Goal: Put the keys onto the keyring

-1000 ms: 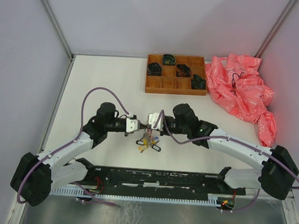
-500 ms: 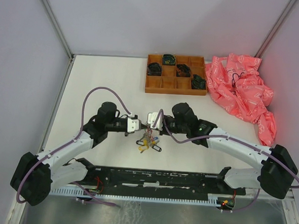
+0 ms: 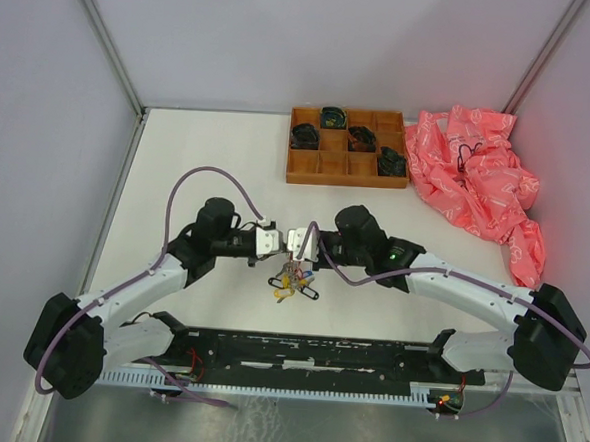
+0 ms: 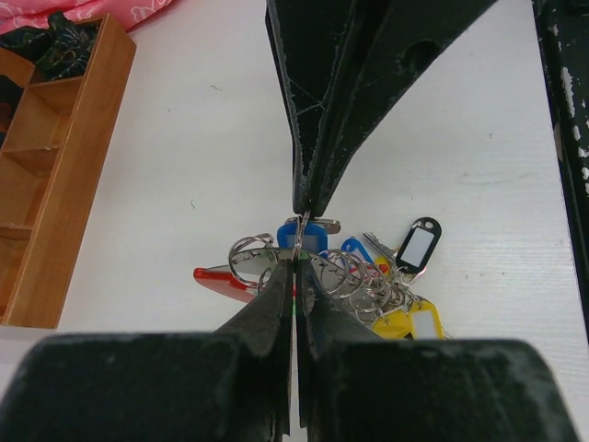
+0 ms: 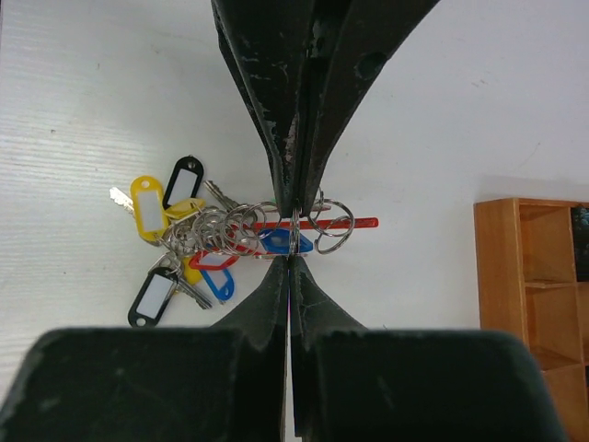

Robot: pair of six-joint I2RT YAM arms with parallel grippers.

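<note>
You are seeing nothing legible: the key tags [image 4: 416, 247], lower right in the left wrist view, are showing blank white inserts; the pink bag [image 3: 473, 182] is showing only blurred print.

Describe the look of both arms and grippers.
Left arm and right arm: white shells, black joint housings, a purple cable looping along each. Right arm carries a green light. Left gripper and right gripper: white bodies, tapering black fingers scuffed whitish.

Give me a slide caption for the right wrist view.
Right end effector shut on the keyring, tagged keys hanging bunched above the white table.
</note>
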